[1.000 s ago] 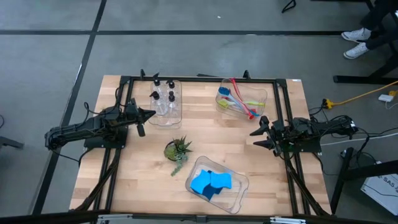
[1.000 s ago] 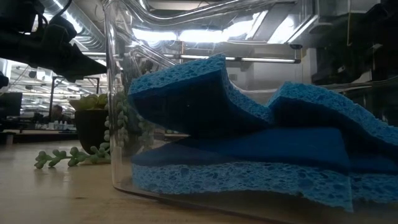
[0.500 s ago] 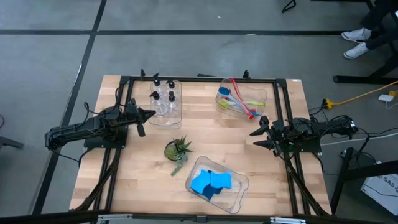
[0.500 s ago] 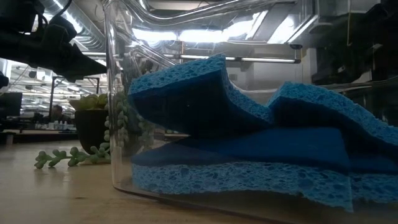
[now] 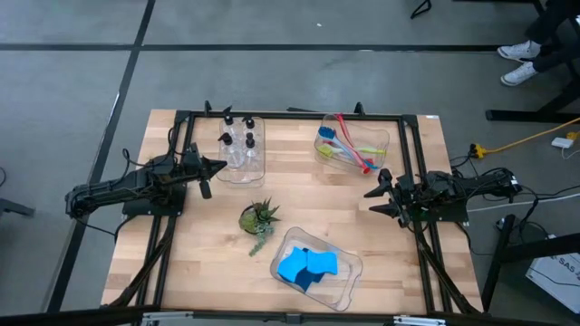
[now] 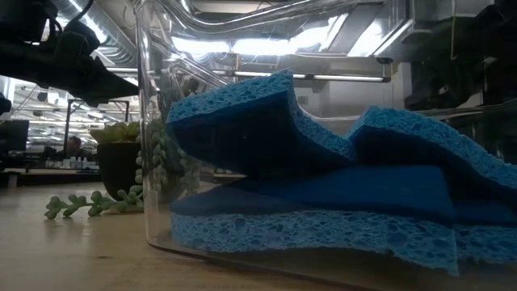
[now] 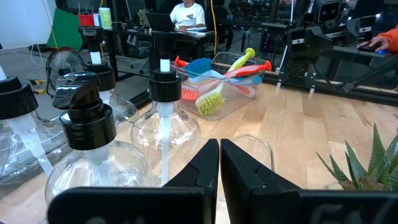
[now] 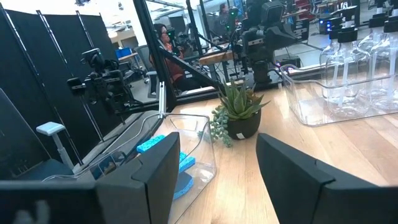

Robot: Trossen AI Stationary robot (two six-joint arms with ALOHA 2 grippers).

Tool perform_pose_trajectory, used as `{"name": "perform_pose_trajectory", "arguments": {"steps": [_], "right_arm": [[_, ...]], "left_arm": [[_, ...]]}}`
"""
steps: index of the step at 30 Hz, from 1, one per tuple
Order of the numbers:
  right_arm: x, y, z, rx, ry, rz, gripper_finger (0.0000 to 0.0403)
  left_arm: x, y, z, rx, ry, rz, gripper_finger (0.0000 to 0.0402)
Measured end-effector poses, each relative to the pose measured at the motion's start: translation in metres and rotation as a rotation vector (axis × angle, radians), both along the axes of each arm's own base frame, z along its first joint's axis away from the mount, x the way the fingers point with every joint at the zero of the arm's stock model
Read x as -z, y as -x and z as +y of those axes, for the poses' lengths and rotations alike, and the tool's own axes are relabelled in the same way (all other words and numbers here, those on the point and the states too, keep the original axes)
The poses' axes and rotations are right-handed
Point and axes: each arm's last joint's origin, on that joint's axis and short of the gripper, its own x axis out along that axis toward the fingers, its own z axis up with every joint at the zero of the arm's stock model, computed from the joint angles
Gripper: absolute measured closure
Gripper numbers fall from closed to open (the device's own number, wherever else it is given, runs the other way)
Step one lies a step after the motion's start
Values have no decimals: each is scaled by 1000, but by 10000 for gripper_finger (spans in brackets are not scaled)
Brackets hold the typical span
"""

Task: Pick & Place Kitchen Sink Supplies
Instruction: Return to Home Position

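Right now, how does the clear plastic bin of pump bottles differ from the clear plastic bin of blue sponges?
The bottle bin sits far left, square to the table; the sponge bin sits near centre, skewed. One holds upright clear bottles, the other piled sponges. Both are clear.

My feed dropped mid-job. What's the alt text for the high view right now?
Overhead: a wooden table holds three clear bins, with pump bottles upper left, brushes upper right and blue sponges lower middle, around a potted plant. The left gripper, shut, sits beside the bottles. The right gripper, open, sits near the table's right edge. Both are empty.
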Motion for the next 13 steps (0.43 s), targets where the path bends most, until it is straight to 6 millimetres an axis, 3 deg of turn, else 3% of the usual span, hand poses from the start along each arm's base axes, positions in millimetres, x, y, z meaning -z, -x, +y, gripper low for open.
{"name": "perform_pose_trajectory", "arguments": {"steps": [13], "right_arm": [[0,0,0,0,-1,0,192]], "left_arm": [[0,0,0,0,0,0,389]]}}
